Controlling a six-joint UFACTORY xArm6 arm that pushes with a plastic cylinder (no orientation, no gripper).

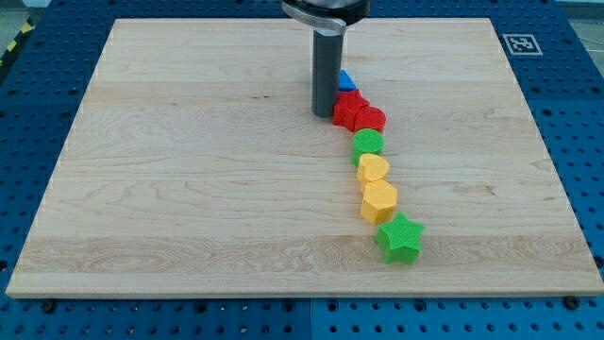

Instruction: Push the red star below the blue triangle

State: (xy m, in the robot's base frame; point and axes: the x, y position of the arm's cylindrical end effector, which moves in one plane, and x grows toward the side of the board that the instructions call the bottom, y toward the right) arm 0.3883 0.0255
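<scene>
The red star [348, 110] lies near the view's top centre, just below the blue triangle [345, 80], which the rod partly hides. A red round block [371, 120] touches the star's right side. My tip [324, 114] rests on the board right against the star's left edge, below and left of the blue triangle.
Below the red blocks runs a chain down the view: a green round block [368, 144], a yellow heart [373, 169], a yellow hexagon [379, 200] and a green star [400, 238]. The wooden board [189, 189] sits on a blue perforated table.
</scene>
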